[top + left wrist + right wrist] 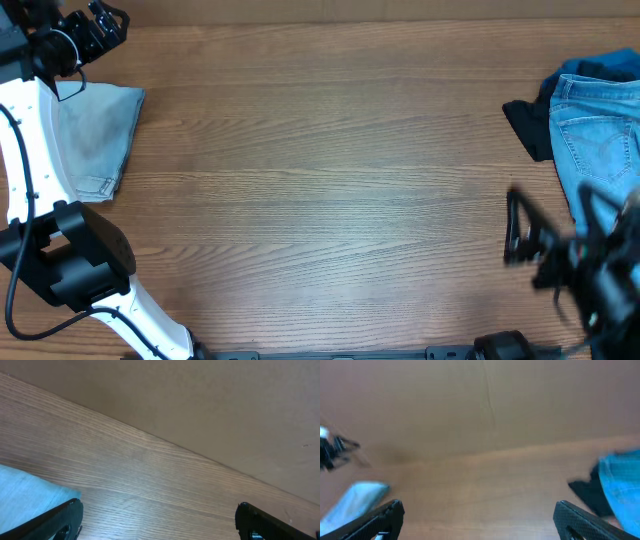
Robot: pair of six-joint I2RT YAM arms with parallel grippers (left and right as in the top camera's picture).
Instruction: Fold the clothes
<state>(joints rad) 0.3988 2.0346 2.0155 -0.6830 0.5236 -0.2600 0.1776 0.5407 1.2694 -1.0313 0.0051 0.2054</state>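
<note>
Overhead view: wooden counter across the whole frame. At the right edge, an unfolded pile of clothes: light-blue jeans on top with a back pocket up, darker blue garment behind, black garment poking out on the inner side. At the far left corner, pale denim shorts, folded flat, partly hidden by the left arm.

Right tool near the pile, just inward of the jeans; heavily blurred here, so exact pose only roughly judged. In the right wrist view, fingers spread wide with nothing between: released. Left tool over the far corner of the shorts; in the left wrist view, likewise spread and empty, fabric corner just beside one finger.

Judged step in hand: fetching the next garment from the pile. To do it well:
- Take the jeans alone, at the waistband or a hem edge, not a bunch of layers.
- Draw them to mid-counter, well apart from the shorts.
- Bring the left tool across to spread them flat before any fold.

Likely fault: black garment dragged along.
</note>
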